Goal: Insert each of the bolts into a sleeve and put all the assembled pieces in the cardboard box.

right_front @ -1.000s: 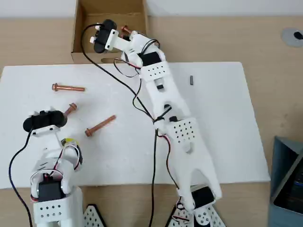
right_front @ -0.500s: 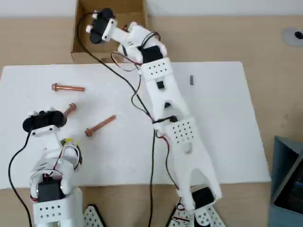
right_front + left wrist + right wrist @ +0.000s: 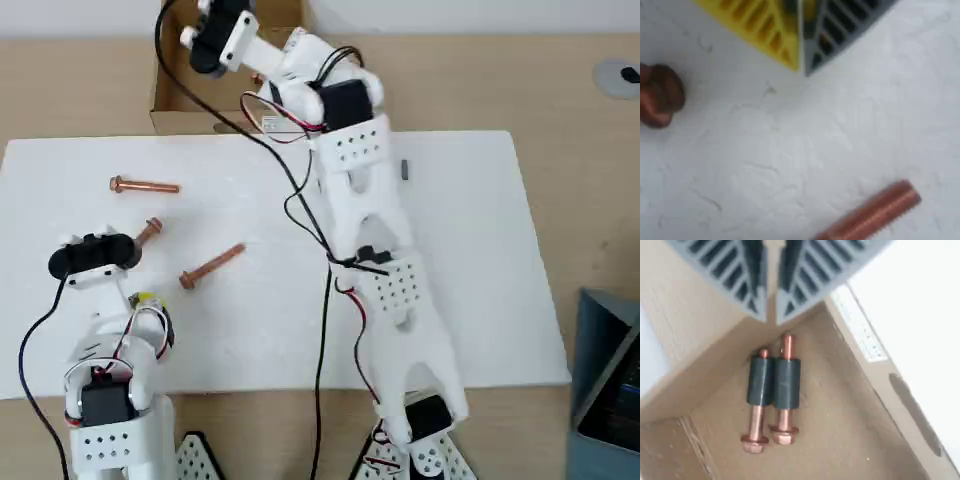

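Note:
Two bolts with black sleeves (image 3: 785, 385) lie side by side on the floor of the cardboard box (image 3: 695, 350). My right gripper (image 3: 771, 310) hangs over them, shut and holding nothing; in the high view it (image 3: 212, 35) sits above the box (image 3: 165, 100). Three bare copper bolts lie on the white mat: one far left (image 3: 145, 185), one (image 3: 148, 232) by my left gripper (image 3: 95, 255), one (image 3: 212, 265) to its right. My left gripper (image 3: 802, 67) is shut just above the mat, between a bolt head (image 3: 660, 97) and a threaded end (image 3: 875, 212).
A small dark sleeve (image 3: 405, 170) lies on the mat (image 3: 480, 300) right of the right arm. A grey bin (image 3: 610, 380) stands at the right edge. The box's walls are below the right gripper.
The right arm has pushed farther over the box toward its back wall. The left arm and the loose bolts have stayed put.

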